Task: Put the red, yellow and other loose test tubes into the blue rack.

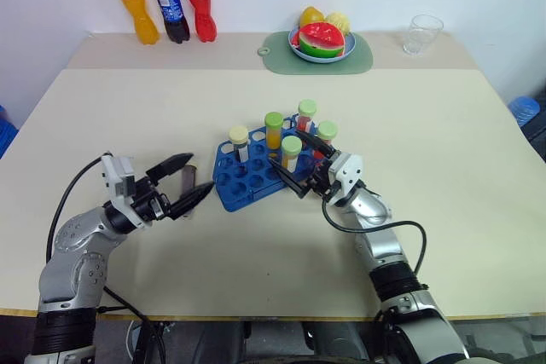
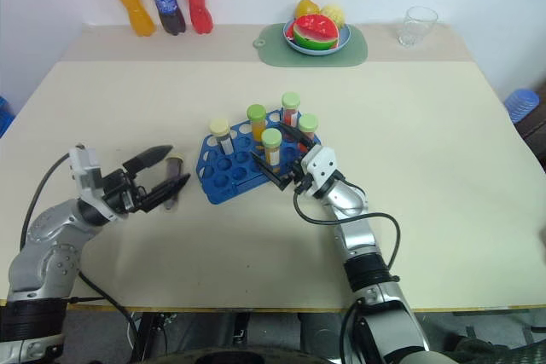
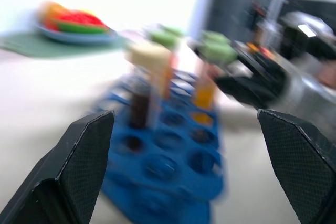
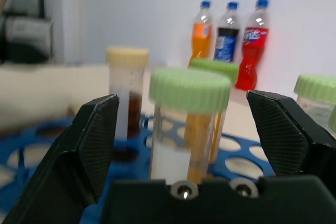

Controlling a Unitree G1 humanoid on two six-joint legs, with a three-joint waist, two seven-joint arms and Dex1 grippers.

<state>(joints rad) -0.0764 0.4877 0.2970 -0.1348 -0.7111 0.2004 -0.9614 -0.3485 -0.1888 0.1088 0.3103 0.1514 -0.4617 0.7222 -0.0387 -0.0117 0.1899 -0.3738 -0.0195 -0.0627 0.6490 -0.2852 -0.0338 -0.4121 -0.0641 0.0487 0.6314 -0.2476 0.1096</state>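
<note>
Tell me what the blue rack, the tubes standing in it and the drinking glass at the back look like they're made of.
Blue rack: probably moulded plastic, an opaque, even blue with a soft sheen. Tubes: clear walls showing the contents, plastic or glass, hard to say; their ribbed screw caps look like matte plastic. Drinking glass: fully see-through with bright glints, likely glass, though clear plastic would look alike.

The left gripper [image 1: 182,181] sits at lower left of the head view, fingers spread wide. The right gripper [image 1: 297,164], near centre, also stands open.
</note>
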